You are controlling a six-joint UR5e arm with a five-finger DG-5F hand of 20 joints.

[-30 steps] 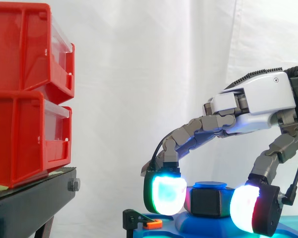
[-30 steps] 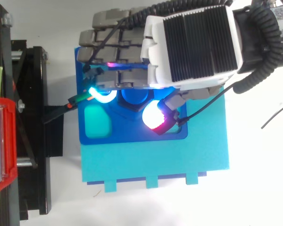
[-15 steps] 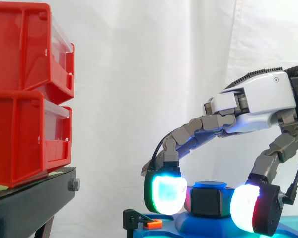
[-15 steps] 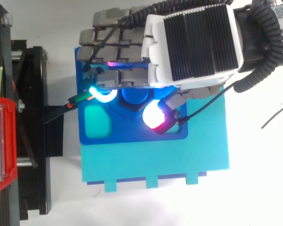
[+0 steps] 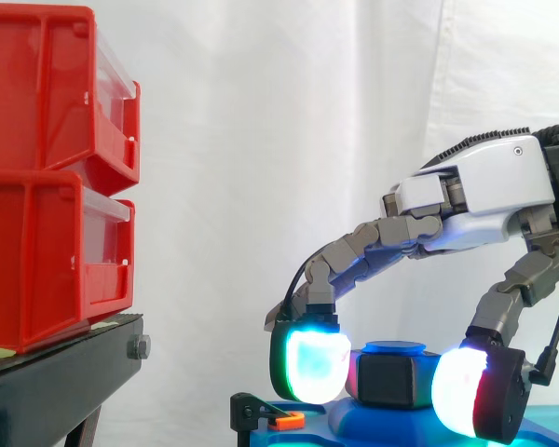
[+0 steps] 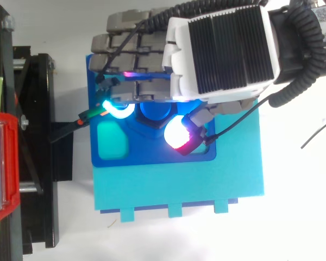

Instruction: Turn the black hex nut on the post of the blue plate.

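White curtain behind. Hand (image 5: 475,200) curled over blue plate (image 6: 152,157), pads (image 5: 315,365) pinching black hex nut (image 5: 384,380) on post (image 5: 396,347) from left and right. Grip set; turning likely not yet done.

The robot hand (image 5: 475,196) is palm down. Its bent fingers (image 5: 354,253) and thumb (image 5: 526,279) squeeze the black nut (image 5: 387,380) below the palm, a glowing pad on each side.

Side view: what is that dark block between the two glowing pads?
The black hex nut, on the post of the blue plate. The hand pinches it between its pads; the side view shows this best.
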